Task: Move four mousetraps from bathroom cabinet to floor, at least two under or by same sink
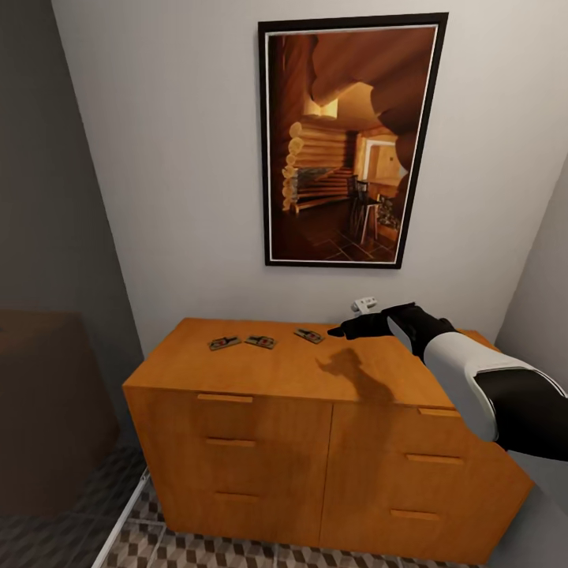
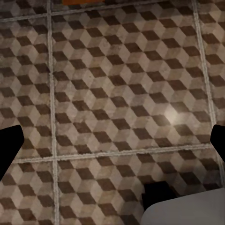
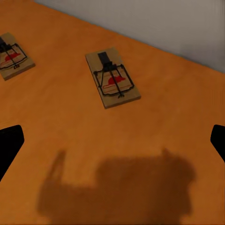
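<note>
Three mousetraps (image 1: 225, 342) (image 1: 260, 341) (image 1: 309, 335) lie in a loose row on the flat top of the cabinet (image 1: 237, 450), toward its back edge near the wall. Right gripper (image 1: 345, 330) hovers over the cabinet top just beside the nearest trap (image 3: 112, 77), apart from it, jaws spread wide, nothing held. Left gripper (image 2: 112, 140) hangs over the bathroom floor (image 2: 117, 93), jaws wide, nothing held. Framed picture (image 1: 347, 142) hangs on the wall above the cabinet.
</note>
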### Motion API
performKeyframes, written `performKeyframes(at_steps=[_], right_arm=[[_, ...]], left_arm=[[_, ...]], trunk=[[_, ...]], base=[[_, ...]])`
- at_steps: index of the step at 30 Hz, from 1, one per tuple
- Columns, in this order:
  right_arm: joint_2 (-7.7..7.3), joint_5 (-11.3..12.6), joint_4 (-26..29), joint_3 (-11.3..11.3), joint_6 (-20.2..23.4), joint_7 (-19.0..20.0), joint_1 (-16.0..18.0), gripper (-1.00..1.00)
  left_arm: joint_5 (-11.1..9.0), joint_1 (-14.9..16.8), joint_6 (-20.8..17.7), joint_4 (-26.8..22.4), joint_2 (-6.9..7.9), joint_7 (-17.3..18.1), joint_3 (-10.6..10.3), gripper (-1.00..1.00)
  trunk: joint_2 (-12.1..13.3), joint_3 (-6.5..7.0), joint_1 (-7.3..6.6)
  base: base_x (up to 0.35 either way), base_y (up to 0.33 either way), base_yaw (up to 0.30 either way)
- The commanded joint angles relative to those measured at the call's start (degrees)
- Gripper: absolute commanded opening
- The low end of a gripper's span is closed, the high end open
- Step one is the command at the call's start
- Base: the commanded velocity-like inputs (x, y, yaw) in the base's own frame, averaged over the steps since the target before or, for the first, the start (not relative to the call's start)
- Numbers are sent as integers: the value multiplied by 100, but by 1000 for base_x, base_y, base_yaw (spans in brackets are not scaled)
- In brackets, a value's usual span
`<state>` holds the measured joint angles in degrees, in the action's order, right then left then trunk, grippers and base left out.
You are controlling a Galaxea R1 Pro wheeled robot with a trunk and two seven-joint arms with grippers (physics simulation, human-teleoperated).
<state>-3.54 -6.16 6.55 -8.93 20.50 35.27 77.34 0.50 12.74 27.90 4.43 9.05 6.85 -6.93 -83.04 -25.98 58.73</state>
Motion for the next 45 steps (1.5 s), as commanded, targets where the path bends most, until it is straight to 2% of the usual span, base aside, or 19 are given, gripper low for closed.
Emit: performKeyframes(at_steps=[1, 18, 35, 45], right_arm=[[-3, -60, 14, 5, 16, 32, 1, 100], [-3, -60, 13, 5, 15, 25, 0, 100], [-27, -68, 13, 5, -47, 65, -6, 100], [-26, -69, 13, 5, -46, 65, -4, 100]], left_arm=[[3, 11, 40, 23, 0, 1, -28, 100], [3, 10, 40, 23, 0, 2, -28, 100], [3, 9, 40, 23, 80, 1, -28, 100], [3, 9, 40, 23, 88, 1, -28, 100]], trunk=[[-4, -6, 0], [-4, -6, 0], [-4, -10, 0], [-4, -85, 0]], base=[[28, 2, 0], [134, 28, 0], [17, 9, 0], [0, 0, 0]])
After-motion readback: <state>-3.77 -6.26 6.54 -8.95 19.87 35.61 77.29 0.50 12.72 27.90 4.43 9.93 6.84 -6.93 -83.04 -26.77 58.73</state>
